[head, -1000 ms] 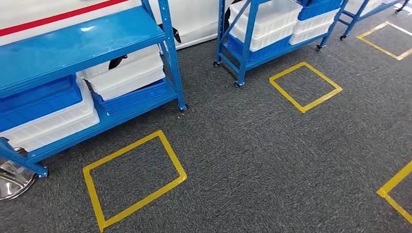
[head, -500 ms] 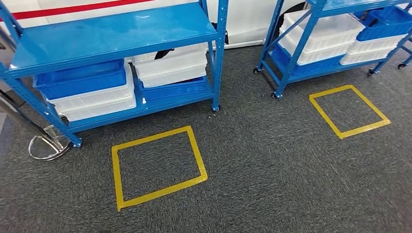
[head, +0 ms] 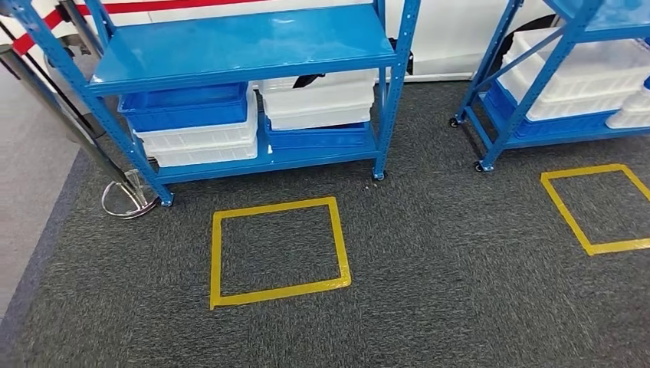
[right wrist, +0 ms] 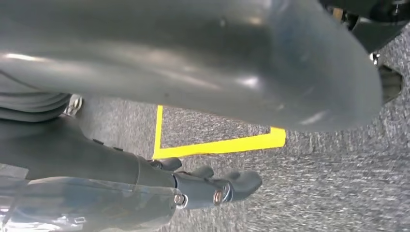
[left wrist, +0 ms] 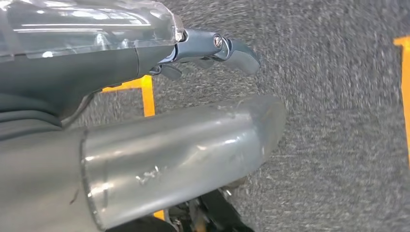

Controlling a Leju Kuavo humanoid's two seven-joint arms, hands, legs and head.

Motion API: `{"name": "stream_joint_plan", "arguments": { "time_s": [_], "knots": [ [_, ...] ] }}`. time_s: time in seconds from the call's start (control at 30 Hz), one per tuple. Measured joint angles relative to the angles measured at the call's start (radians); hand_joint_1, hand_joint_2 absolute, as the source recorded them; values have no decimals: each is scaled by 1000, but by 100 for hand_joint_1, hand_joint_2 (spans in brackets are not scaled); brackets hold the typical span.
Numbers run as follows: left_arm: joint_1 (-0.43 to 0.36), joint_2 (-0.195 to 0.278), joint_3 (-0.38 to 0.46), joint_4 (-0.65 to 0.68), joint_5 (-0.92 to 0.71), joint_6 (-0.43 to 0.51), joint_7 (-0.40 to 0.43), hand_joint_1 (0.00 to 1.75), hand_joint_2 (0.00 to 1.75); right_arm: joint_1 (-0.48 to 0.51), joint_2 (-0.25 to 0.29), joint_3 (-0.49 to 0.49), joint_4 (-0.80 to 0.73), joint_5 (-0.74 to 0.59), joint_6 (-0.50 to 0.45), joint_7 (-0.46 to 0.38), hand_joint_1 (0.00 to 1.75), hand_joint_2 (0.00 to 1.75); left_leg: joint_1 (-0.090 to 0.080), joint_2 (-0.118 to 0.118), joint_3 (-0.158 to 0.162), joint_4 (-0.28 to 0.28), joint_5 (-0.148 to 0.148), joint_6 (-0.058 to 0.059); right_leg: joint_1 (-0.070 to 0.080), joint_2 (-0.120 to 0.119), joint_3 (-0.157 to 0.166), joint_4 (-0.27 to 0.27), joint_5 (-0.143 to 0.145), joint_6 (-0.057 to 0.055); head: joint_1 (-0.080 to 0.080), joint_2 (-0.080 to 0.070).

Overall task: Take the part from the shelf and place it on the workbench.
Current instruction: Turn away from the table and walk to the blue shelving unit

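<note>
View has swung: shelf (head: 245, 46) now centred at top. Left hand (left wrist: 212, 50) and right hand (right wrist: 212, 186) hang loosely uncurled, holding nothing; part not yet taken.

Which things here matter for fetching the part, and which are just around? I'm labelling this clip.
Job:
blue metal shelf rack
left hand
right hand

Just around:
stacked white and blue plastic crates
yellow tape square
chrome round-based stand

Left robot hand (left wrist: 193, 53) and right robot hand (right wrist: 203, 186) hang empty, fingers apart.
</note>
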Motion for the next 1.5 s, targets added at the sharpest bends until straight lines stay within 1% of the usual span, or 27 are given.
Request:
{"name": "stream_joint_plan", "arguments": {
  "time_s": [0.07, 0.1, 0.17, 0.23, 0.3, 0.37, 0.4, 0.43, 0.47, 0.53, 0.6, 0.67, 0.73, 0.8, 0.83, 0.9, 0.93, 0.97, 1.03, 1.1, 1.2, 1.23, 1.3, 1.37, 1.43, 1.47, 1.5],
  "knots": [
    [-2, 0, 0, 0, 0, -1, -3, 0, 0, -1, 0, -1, 0, 1, -1, 3, 0, 0, -5, 38, 43, -84, 24, 14, 6, -22, 7, 3, -8, 11, 3, 0],
    [-2, 0, -1, 0, 0, -2, -4, 0, 0, -2, 0, -1, 0, 1, -1, 5, 0, 0, -7, 40, 44, -92, 22, 22, 8, -31, 9, 4, -10, 16, 5, 0],
    [0, 0, -1, 0, 0, 0, -9, 0, 0, -7, 0, -2, 0, 1, -1, 7, 0, 0, -6, 13, 42, -95, 26, 35, 5, -44, 16, 5, -15, 28, 8, 0],
    [1, -2, -1, 0, -1, 4, -16, 0, 0, -8, -1, -2, -1, 2, -2, 8, 0, 0, -3, -12, 45, -102, 33, 50, 0, 2, 4, 45, -49, 39, 11, 0],
    [-2, -3, -1, 0, 0, 5, -25, 0, 0, -5, -2, -5, 0, 2, -2, 9, 0, 0, -1, -38, 43, -105, 39, 59, -4, 70, -51, 162, -115, 44, 17, 0],
    [-4, -3, -1, 0, 0, 5, -31, 0, 0, -2, -2, -7, 0, 2, -2, 9, 0, 0, -3, -68, 41, -104, 41, 61, -4, 91, -112, 278, -154, 45, 18, 0],
    [-4, -3, -1, 0, 1, 4, -32, 0, 0, 0, -2, -8, 0, 2, -2, 9, 0, 0, -3, -85, 42, -104, 41, 62, -4, 94, -125, 293, -143, 44, 18, 0],
    [-3, -3, -1, 0, 1, 3, -33, 0, 0, 1, -2, -9, 0, 2, -3, 9, 0, 0, -4, -103, 43, -103, 40, 61, -4, 97, -120, 269, -112, 42, 18, 0],
    [-2, -3, -1, 0, 2, 2, -33, 0, 0, 2, -3, -10, 0, 2, -3, 9, 0, 0, -4, -119, 45, -102, 40, 60, -4, 106, -100, 212, -69, 38, 19, 0],
    [-2, -5, -1, 0, 5, -7, -30, 0, 0, 3, -5, -13, 0, 2, -3, 10, 0, 0, -4, -147, 44, -98, 39, 54, -5, 152, -53, 83, 1, 28, 19, 0],
    [-3, -7, 0, 0, 9, -21, -24, 0, 0, 2, -9, -16, 0, 4, -4, 14, 0, 0, -2, -169, 35, -94, 39, 41, -4, 183, -35, 24, 19, 22, 19, 0],
    [-1, -7, 2, 0, 16, -38, -22, 0, 0, -3, -9, -19, 0, 3, -11, 18, 0, 0, 1, -187, 29, -96, 42, 26, -4, 172, -33, 14, 19, 17, 19, 0],
    [2, -5, 6, 0, 27, -58, -30, 0, 0, -6, -8, -27, 0, -2, -23, 20, 0, 0, -1, -153, 17, -74, 29, 17, -8, 153, -28, 3, 20, 6, 16, 0],
    [-1, -5, 11, 0, 35, -78, -39, 0, 0, -2, -8, -37, 0, -5, -32, 20, 0, 0, -2, -89, -31, 21, -19, 10, -8, 133, -22, -4, 11, -7, 7, 0],
    [-3, -5, 13, 0, 37, -85, -42, 0, 0, 2, -8, -41, 0, -5, -33, 20, 0, 0, 0, -69, -67, 91, -47, 7, -6, 124, -19, -4, 4, -11, 4, 0],
    [-2, -5, 18, 0, 40, -93, -46, 0, 0, 6, -9, -48, 0, -5, -34, 20, 0, 0, 3, -55, -117, 189, -70, 2, -4, 106, -8, -3, -9, -11, 3, 0],
    [0, -5, 20, 0, 40, -95, -47, 0, 0, 6, -9, -51, 0, -5, -34, 20, 0, 0, 3, -53, -115, 185, -54, 1, -3, 99, 0, -2, -15, -10, 2, 0],
    [2, -4, 21, 0, 40, -96, -47, 0, 0, 6, -9, -54, 0, -5, -34, 20, 0, 0, 4, -52, -92, 141, -22, 2, -3, 94, 11, -2, -20, -7, 2, 0],
    [3, -3, 22, 0, 41, -97, -48, 0, 0, 6, -9, -58, 0, -5, -33, 20, 0, 0, 0, -46, -20, 2, 36, 11, -2, 84, 32, -1, -34, 3, 3, 0],
    [2, -3, 23, 0, 40, -99, -47, 0, 0, 4, -9, -59, 0, -5, -33, 18, 0, 0, -7, -39, 24, -79, 40, 26, 0, 78, 45, -4, -46, 17, 4, 0],
    [8, -4, 24, 0, 40, -101, -47, 0, 0, 0, -9, -59, 0, -5, -33, 17, 0, 0, -7, -42, 49, -101, 17, 48, -2, 78, 51, 20, -37, 36, 7, 0],
    [11, -4, 24, 0, 40, -101, -47, 0, 0, 0, -9, -59, 0, -5, -33, 16, 0, 0, -5, -43, 63, -107, 11, 56, -3, 81, 35, 59, -28, 40, 8, 0],
    [12, -5, 24, 0, 40, -101, -47, 0, 0, 0, -9, -60, -1, -5, -32, 16, 0, 0, -4, -45, 94, -118, -5, 65, -4, 88, -43, 176, -33, 45, 13, 0],
    [12, -5, 24, 0, 41, -102, -46, 0, 0, 3, -9, -60, -1, -5, -29, 16, 0, 0, -4, -48, 128, -126, -27, 67, -4, 92, -140, 279, -80, 47, 16, 0],
    [14, -5, 24, 0, 41, -102, -44, 0, 0, 8, -9, -60, 0, -5, -26, 16, 0, 0, -3, -54, 170, -136, -55, 65, -5, 92, -201, 292, -135, 49, 16, 0],
    [15, -5, 24, 0, 42, -102, -43, 0, 0, 11, -9, -60, 0, -5, -25, 16, 0, 0, -3, -57, 195, -140, -72, 63, -5, 92, -214, 260, -138, 49, 17, 0],
    [18, -5, 25, 0, 42, -103, -42, 0, 0, 16, -9, -61, 0, -5, -24, 16, 0, 0, -3, -59, 219, -143, -91, 60, -5, 92, -221, 210, -104, 47, 18, 0]
  ]
}}
